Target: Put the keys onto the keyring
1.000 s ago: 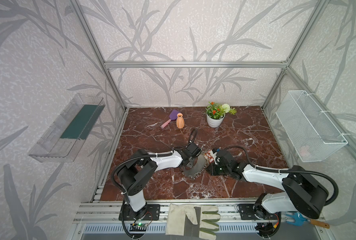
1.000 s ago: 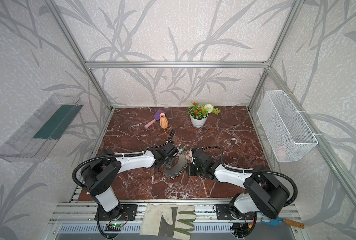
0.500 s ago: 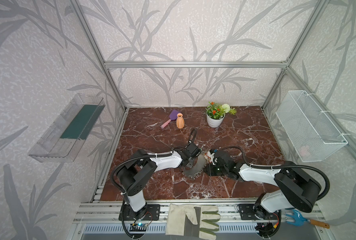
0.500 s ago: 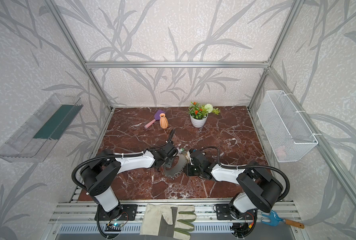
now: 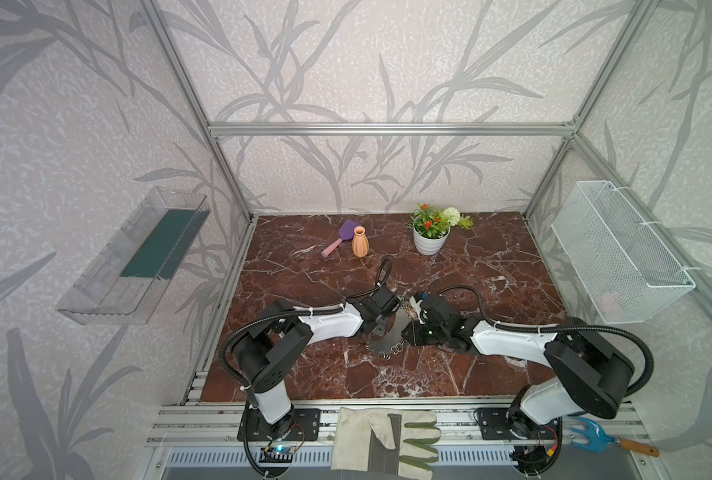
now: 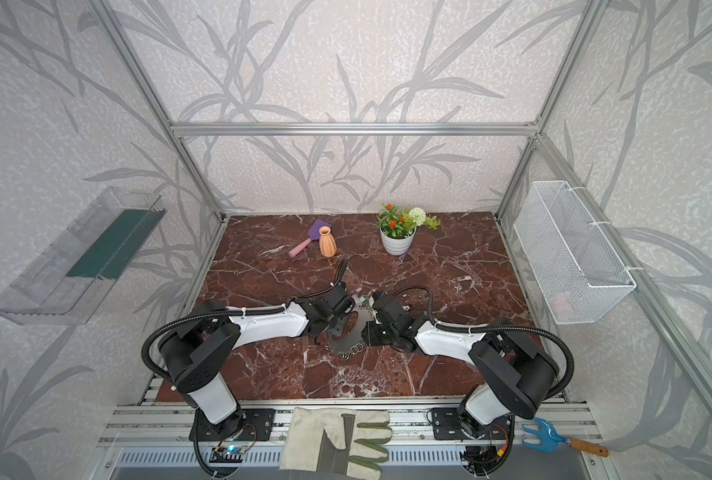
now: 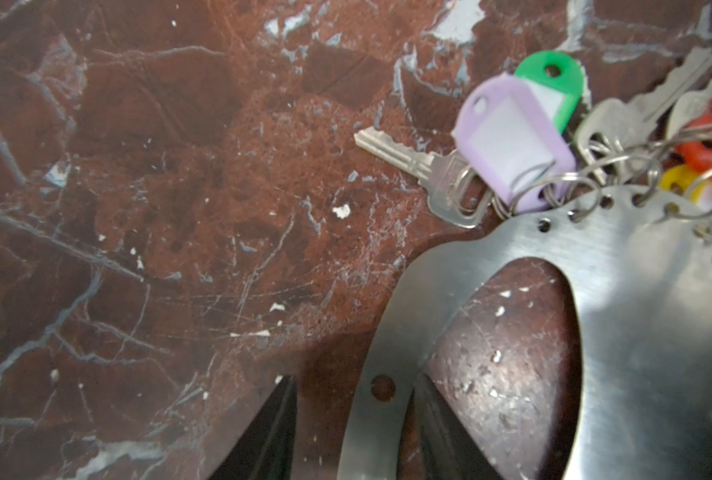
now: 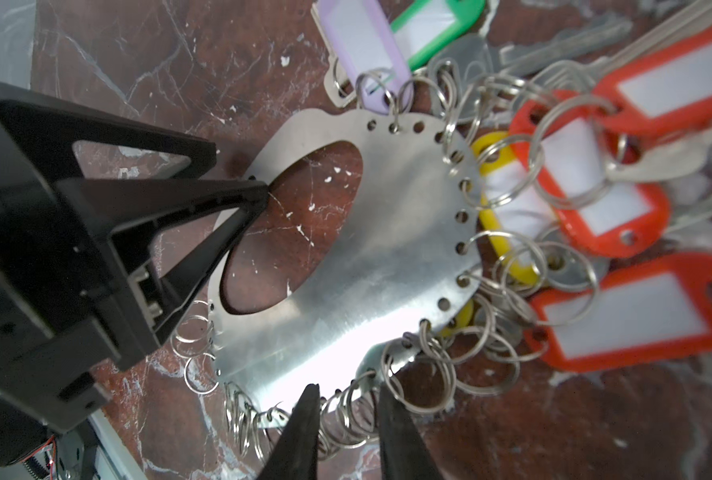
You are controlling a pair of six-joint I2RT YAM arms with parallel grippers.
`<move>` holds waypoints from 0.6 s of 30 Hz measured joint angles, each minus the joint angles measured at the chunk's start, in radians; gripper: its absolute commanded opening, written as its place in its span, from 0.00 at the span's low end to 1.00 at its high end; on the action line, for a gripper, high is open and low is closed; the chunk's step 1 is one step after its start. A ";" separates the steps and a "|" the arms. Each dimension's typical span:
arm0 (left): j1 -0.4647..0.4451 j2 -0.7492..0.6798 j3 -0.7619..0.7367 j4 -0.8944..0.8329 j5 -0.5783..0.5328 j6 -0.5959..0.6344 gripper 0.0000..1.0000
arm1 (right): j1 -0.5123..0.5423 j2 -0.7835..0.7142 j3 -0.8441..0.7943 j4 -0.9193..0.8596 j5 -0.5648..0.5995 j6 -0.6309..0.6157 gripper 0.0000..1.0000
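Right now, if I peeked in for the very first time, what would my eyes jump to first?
The shiny metal keyring in the middle of the red marble table, with the left gripper and right gripper pointing at it from either side. Next, the keys with red, yellow, purple and green tags, bunched along its back edge. Far behind, a little flower pot stands near the back wall.
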 measured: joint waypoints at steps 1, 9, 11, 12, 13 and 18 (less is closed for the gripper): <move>0.000 0.000 0.000 0.000 0.000 0.000 0.47 | 0.000 0.002 0.000 -0.002 0.003 -0.002 0.26; 0.000 -0.001 -0.002 0.002 0.000 0.000 0.47 | 0.006 0.051 0.019 -0.008 0.005 -0.011 0.23; 0.000 -0.002 -0.003 0.004 0.000 0.000 0.47 | 0.007 0.051 0.023 -0.010 0.014 -0.012 0.20; 0.000 -0.004 -0.006 0.006 0.001 0.000 0.47 | 0.008 0.051 0.024 -0.013 0.021 -0.013 0.18; 0.000 -0.005 -0.007 0.006 0.001 0.000 0.47 | 0.009 0.051 0.026 -0.017 0.029 -0.014 0.17; 0.000 -0.007 -0.011 0.011 0.003 0.000 0.47 | 0.012 0.044 0.028 -0.028 0.053 -0.017 0.14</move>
